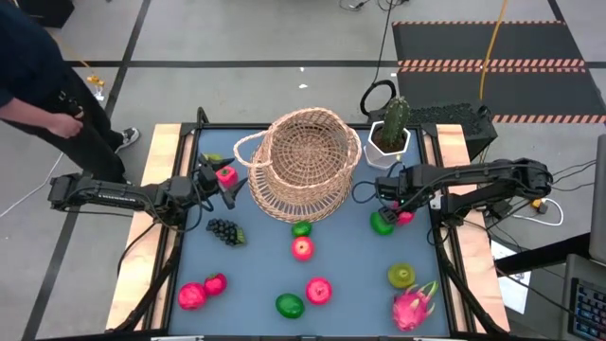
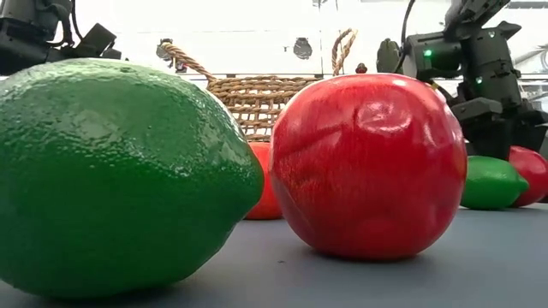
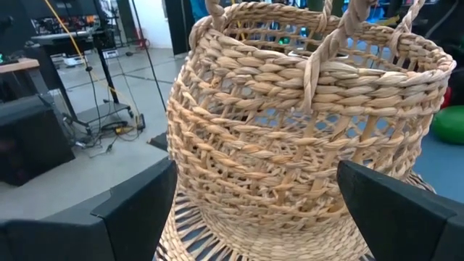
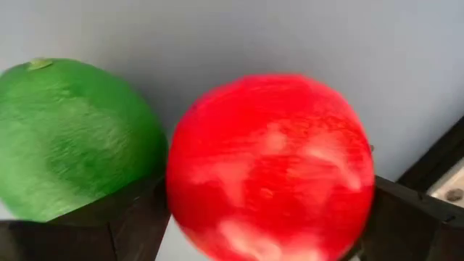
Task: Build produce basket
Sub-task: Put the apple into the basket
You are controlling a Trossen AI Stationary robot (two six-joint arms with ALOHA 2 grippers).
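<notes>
The tan wicker basket (image 1: 303,161) stands at the table's far middle. My left gripper (image 1: 230,188) is open just left of it, and its fingers (image 3: 138,210) frame the basket wall (image 3: 290,145) without touching it. A pink apple (image 1: 225,175) lies beside that gripper. My right gripper (image 1: 402,210) is to the right of the basket. It is shut on a red apple (image 4: 268,174), with a green lime (image 4: 72,138) right beside it. Other produce lies toward the near edge: grapes (image 1: 224,231), limes, apples, a pear (image 1: 401,276) and a dragon fruit (image 1: 415,305). My right gripper has the red apple between its two fingers, one finger (image 4: 138,217) on each of two opposite sides (image 4: 181,196). The fingers come from above, pointing down toward the table. In the low view the apple (image 2: 533,171) sits at table level next to the lime (image 2: 492,181).
A potted cactus in a white pot (image 1: 391,133) stands at the far right, close behind my right arm. A person (image 1: 38,85) stands beyond the table's far left corner. A lime (image 2: 111,171) and a red apple (image 2: 368,167) fill the low view's foreground.
</notes>
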